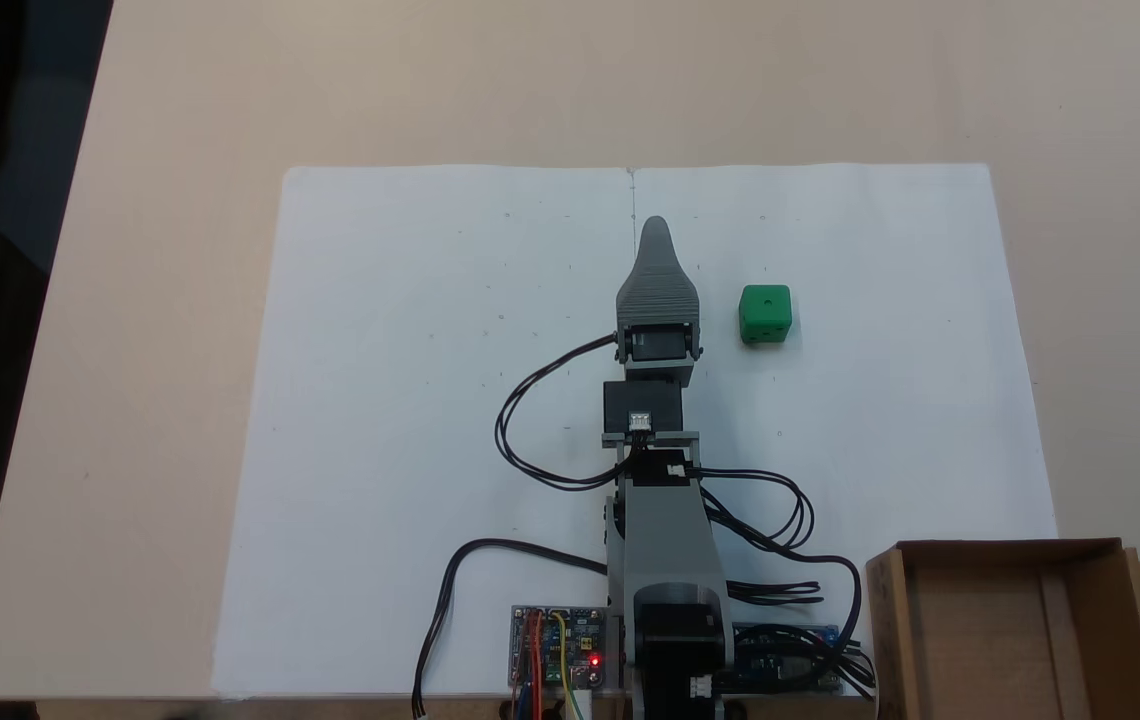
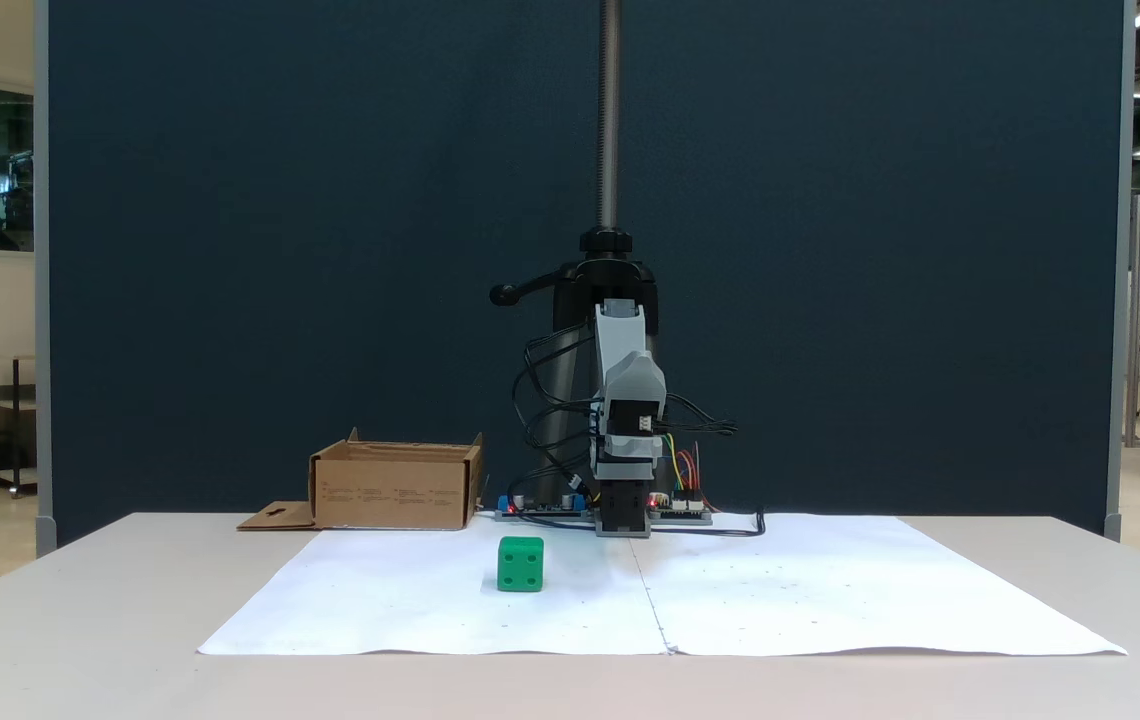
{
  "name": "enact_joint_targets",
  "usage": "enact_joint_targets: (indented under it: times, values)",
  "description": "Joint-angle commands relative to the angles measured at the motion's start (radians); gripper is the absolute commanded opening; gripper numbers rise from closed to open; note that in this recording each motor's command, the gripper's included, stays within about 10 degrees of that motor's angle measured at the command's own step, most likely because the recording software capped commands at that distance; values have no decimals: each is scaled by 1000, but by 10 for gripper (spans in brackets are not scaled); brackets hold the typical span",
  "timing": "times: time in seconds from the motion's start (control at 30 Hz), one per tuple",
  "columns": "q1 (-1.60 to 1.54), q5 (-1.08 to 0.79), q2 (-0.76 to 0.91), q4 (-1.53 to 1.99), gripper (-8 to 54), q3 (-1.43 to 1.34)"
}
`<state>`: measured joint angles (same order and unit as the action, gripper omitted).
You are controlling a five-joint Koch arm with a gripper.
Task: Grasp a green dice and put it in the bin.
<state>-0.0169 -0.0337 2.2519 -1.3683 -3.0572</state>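
The green dice (image 1: 765, 313) (image 2: 520, 564) sits on the white paper, free of any contact. In a fixed view from above, my gripper (image 1: 657, 230) points away along the paper's middle seam, and the dice lies a short way to its right. From the front, the gripper (image 2: 624, 518) is held well above the paper and faces the camera, with the dice left of it and nearer the camera. Only one grey jaw shows, so its state is unclear. The bin (image 1: 970, 640) (image 2: 395, 487), a brown cardboard box with a keyhole flap, stands beside my base.
Two white paper sheets (image 1: 430, 400) cover the middle of the beige table (image 1: 150, 300). Circuit boards (image 1: 560, 650) and looping black cables (image 1: 530, 430) crowd my base. A clamped metal pole (image 2: 609, 120) rises behind the arm before a dark blue partition.
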Motion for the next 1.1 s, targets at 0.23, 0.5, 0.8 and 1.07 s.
enact_joint_targets:
  times: [0.23, 0.5, 0.8, 1.07]
  values:
    - [-9, -32, 110, -87, 439, -72]
    - [-9, -35, 110, -91, 439, -72]
    - [-5, -40, 115, -104, 418, -72]
    - [2, -40, 114, 124, 388, 101]
